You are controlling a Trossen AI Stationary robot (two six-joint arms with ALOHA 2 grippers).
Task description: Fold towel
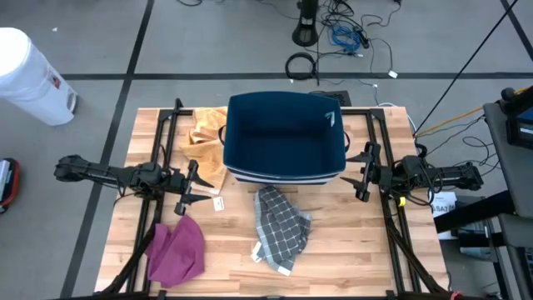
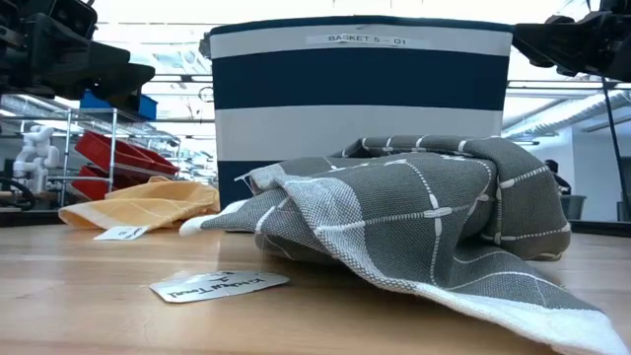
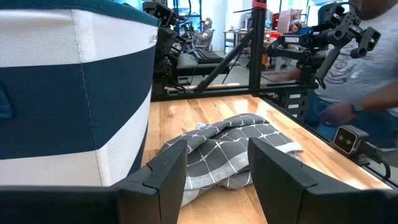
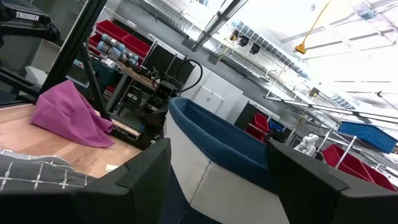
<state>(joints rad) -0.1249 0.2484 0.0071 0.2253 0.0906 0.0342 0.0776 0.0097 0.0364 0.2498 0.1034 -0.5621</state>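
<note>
The left gripper (image 1: 190, 190) is held open and empty above the table (image 1: 350, 250), left of the basket (image 1: 285, 137); the right gripper (image 1: 361, 172) is likewise spread wide with nothing between its fingers, at the basket's right side. The towel (image 1: 280, 227), a grey woven cloth crossed by thin white grid lines, is seen crumpled in a loose heap in front of the basket, between the two grippers and apart from both. A rumpled purple cloth (image 1: 177, 248) and a yellow cloth (image 1: 205, 133) are seen on the wooden slats, beside the navy-and-white fabric basket.
</note>
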